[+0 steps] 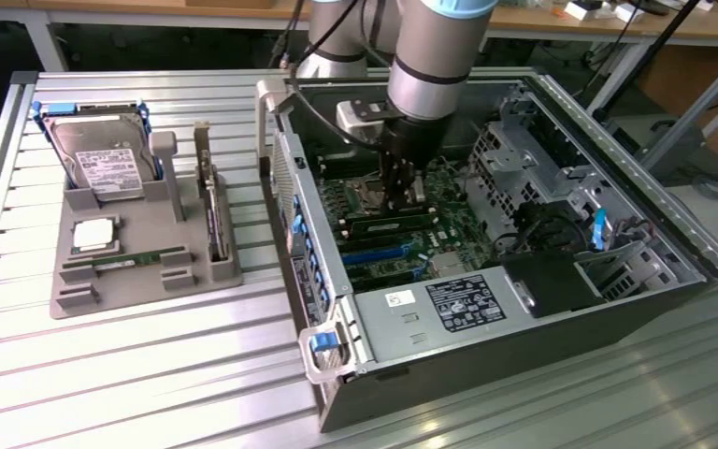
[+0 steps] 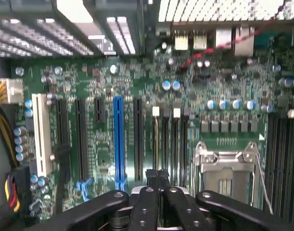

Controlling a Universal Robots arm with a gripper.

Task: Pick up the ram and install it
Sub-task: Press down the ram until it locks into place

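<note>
The ram [image 1: 135, 260], likely light, stiff and fragile, best pinched by its long edges, lies in the grey tray [image 1: 135, 224]; the hand [image 1: 403, 201], pressed together and empty, hangs over the motherboard [image 1: 391, 248].

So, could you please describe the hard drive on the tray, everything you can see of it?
The hard drive is a flat rectangular box with a silver metal top. A white label with dark print covers much of that face. Blue plastic rails run along its two long sides. It stands upright on its edge, leaning back a little, at the far end of the grey holder, at the exterior view's left. Only the holder seems to touch it.
</note>
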